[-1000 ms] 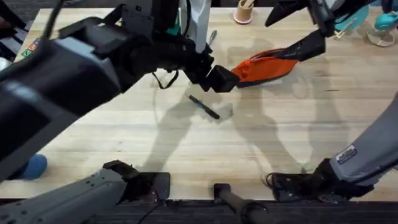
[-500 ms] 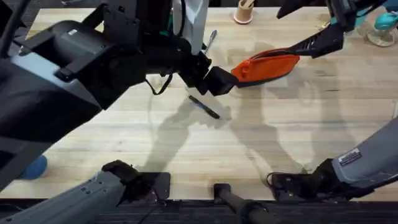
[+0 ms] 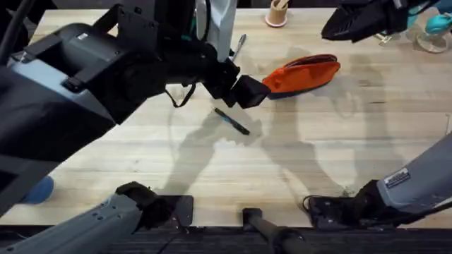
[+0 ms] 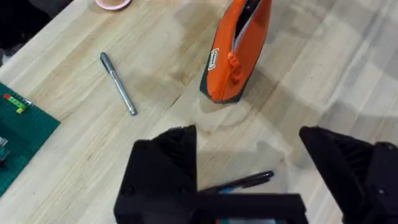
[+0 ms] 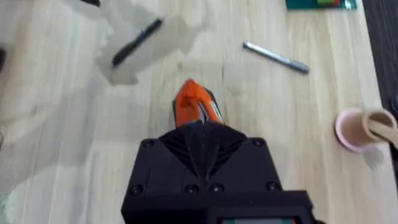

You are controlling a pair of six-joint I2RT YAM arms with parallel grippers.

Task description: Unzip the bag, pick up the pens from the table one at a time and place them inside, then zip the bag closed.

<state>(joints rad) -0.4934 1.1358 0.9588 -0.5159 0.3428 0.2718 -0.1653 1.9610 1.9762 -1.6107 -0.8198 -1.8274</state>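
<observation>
Nearest the arms' bases lies bare table [image 3: 282, 176]; a little farther, near its middle, the black pen [image 3: 232, 121] rests flat and slanted on the planks, touching nothing. Well above it hangs the left gripper [image 4: 249, 171], its fingers spread wide and holding nothing; in the left wrist view the pen sits crosswise in the gap between them, but the gripper is holding still. The risk in any descent there is a finger landing on the barrel instead of beside it; a slim round pen would roll or skid away from such a touch.

Just beyond the left gripper stands the orange-red pouch [image 3: 304, 73], upright, its zipper [image 4: 247, 18] open at least part of the way; how far I cannot tell. An opening that narrow and slack could catch a pen tip and turn it back out; with nothing pinning the soft fabric, the pouch may also slide when pushed.

Left of the pouch the grey metallic pen [image 3: 240, 45] lies by itself, close beside the left arm's links, which crowd any approach to it. Farther back the right gripper [image 3: 337, 29] hovers past the pouch's far end, fingers pressed together and empty. At the table's far edge stands a tan cup [image 3: 277, 13]; a green mat [image 4: 18, 121] lies to one side.
</observation>
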